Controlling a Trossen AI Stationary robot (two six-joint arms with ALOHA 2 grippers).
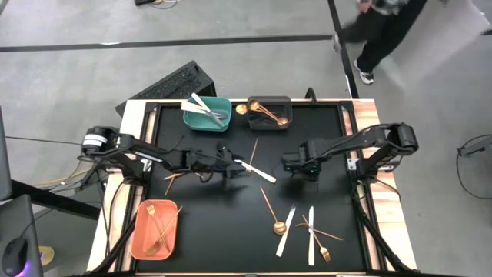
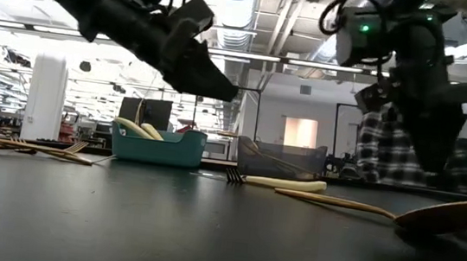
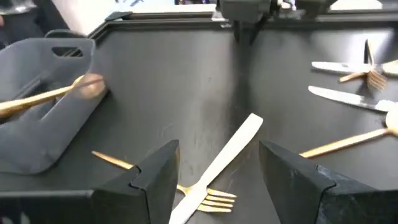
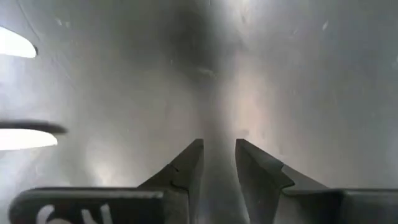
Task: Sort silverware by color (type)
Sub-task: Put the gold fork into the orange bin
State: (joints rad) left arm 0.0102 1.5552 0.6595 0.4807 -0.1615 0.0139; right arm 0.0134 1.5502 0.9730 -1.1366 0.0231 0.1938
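Note:
My left gripper (image 1: 233, 164) (image 3: 219, 149) hovers open above the table's middle. Its fingers stand on either side of a flat white knife (image 3: 227, 155) (image 1: 254, 168), which lies on the mat across a gold fork (image 3: 208, 199). My right gripper (image 1: 304, 171) (image 4: 219, 146) points down over bare mat right of centre, its fingers a narrow gap apart. More silverware lies near the front edge: a gold spoon (image 1: 270, 209), two white knives (image 1: 286, 229) and gold forks (image 1: 320, 237). Thin gold pieces (image 1: 173, 178) lie at the left.
The teal bin (image 1: 206, 115) holds white knives and the dark grey bin (image 1: 270, 102) gold spoons, both at the far edge. The salmon bin (image 1: 146, 231) at the near left holds gold forks. A person (image 1: 384, 31) walks beyond the table's far right corner.

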